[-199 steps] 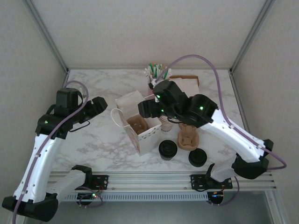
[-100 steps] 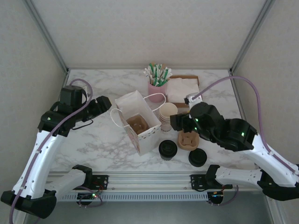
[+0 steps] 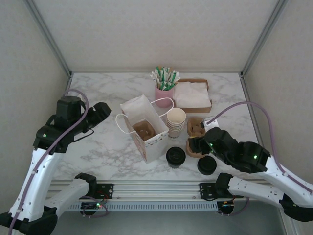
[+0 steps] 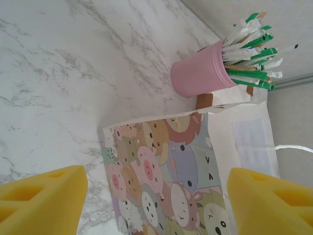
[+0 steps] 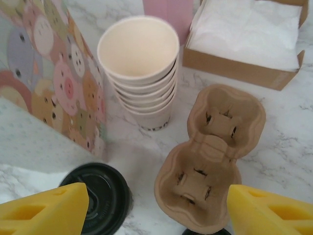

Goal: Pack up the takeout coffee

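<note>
Left gripper (image 3: pixel 101 111) spread wide, holding nothing, left of the paper bag (image 3: pixel 146 128). Takeout coffee (image 3: pixel 175 156) stands upright on the bench (image 3: pixel 107 147) by the bag, just left of the right gripper (image 3: pixel 191 145), also spread and empty, the nearer one.

A white marble-patterned tabletop with grey veins (image 3: pixel 112 93) fills the floor of a small booth. Plain off-white textured panels close it in: a far wall (image 3: pixel 156 34), a left wall (image 3: pixel 24 73) and a right wall (image 3: pixel 288 83). Slim grey metal posts run up the far left corner (image 3: pixel 49 36) and far right corner (image 3: pixel 262 36). A ribbed aluminium rail (image 3: pixel 156 188) edges the near side. The light is soft and even, and shadows are faint.
</note>
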